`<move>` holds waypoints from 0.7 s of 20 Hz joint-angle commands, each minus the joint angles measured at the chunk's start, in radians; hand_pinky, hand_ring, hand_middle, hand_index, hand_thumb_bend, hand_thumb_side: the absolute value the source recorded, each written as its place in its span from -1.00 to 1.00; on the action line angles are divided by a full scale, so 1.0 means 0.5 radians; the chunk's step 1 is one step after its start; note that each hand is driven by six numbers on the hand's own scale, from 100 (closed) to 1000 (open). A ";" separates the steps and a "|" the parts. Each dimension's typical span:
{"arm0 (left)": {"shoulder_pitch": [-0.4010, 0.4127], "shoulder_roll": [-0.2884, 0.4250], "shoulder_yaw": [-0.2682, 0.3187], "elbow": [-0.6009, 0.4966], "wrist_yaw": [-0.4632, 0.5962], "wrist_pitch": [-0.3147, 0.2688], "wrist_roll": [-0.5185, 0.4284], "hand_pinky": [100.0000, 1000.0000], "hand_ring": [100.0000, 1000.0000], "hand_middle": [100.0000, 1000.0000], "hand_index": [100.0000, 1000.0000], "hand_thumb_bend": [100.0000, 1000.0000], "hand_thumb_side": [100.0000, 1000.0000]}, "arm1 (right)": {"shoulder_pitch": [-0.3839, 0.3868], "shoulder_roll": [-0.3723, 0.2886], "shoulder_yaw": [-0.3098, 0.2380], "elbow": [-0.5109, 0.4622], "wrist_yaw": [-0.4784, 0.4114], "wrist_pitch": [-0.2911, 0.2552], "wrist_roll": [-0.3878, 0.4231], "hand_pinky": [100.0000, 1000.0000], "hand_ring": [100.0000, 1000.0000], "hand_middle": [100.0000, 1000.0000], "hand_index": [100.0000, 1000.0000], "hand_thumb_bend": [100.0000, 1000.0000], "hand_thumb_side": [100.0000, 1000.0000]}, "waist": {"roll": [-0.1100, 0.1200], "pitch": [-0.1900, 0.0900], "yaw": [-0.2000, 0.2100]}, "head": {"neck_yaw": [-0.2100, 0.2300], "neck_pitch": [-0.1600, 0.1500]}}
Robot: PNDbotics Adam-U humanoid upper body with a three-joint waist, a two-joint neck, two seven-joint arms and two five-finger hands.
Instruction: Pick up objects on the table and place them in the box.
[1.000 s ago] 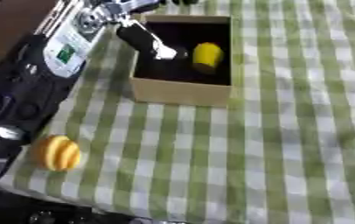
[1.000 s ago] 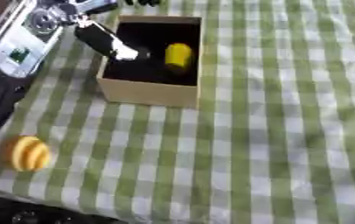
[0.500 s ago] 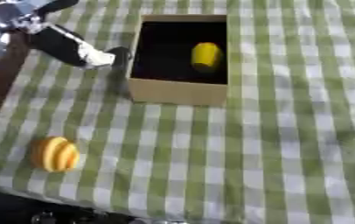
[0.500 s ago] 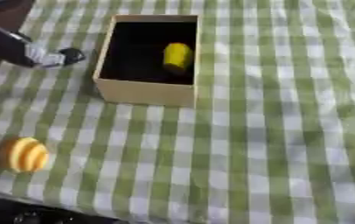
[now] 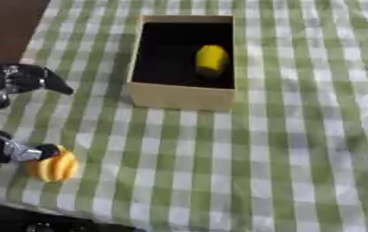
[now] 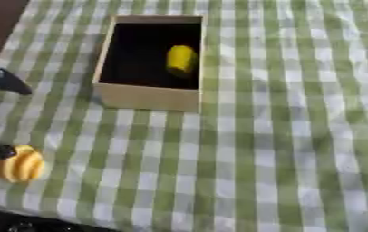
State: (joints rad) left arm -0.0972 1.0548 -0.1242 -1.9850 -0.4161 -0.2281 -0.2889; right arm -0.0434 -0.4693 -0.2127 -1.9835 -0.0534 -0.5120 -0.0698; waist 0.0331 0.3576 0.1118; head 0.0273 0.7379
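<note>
Left hand (image 5: 16, 113) at near-left, fingers spread, one fingertip above orange ribbed fruit (image 5: 54, 166); yellow object (image 5: 211, 60) in box (image 5: 181, 96).

The left hand (image 5: 16, 84), which reached into the box (image 5: 183, 96) 1 s ago beside the yellow object (image 5: 212, 60) lying there, has withdrawn from it and now sits at the view's left edge. Its lower fingertip (image 5: 48, 150) now hovers above the ribbed orange object (image 5: 54, 166), which lies just below the hand.

Checked table (image 5: 298, 136) bears box (image 5: 183, 96) and orange fruit (image 5: 55, 166).
</note>
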 commanded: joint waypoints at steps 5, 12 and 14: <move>0.106 0.018 0.018 -0.030 -0.136 0.044 -0.160 0.50 0.65 0.49 0.72 -0.08 -0.82 | -0.011 -0.012 -0.021 -0.033 0.004 0.000 -0.015 0.82 0.62 0.32 0.66 -1.00 -0.06 | -0.006 -0.026 -0.008 | -0.009 -0.022; 0.119 -0.004 -0.004 -0.030 -0.146 0.094 -0.339 0.48 0.64 0.47 0.70 -0.16 -0.92 | -0.009 0.006 -0.020 -0.033 -0.002 0.009 -0.021 0.83 0.62 0.31 0.65 -1.00 -0.06 | -0.009 -0.020 -0.015 | -0.005 -0.021; 0.114 -0.011 -0.016 -0.030 -0.132 0.100 -0.384 0.48 0.64 0.47 0.70 -0.15 -0.90 | -0.011 0.009 -0.019 -0.033 -0.004 0.010 -0.021 0.83 0.62 0.31 0.65 -1.00 -0.06 | -0.011 -0.018 -0.015 | -0.003 -0.021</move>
State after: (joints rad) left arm -0.0359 1.0314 -0.1377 -1.9852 -0.4866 -0.1790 -0.4654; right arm -0.0435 -0.4524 -0.2146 -1.9835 -0.0536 -0.5058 -0.0767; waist 0.0285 0.3633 0.1044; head 0.0245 0.7369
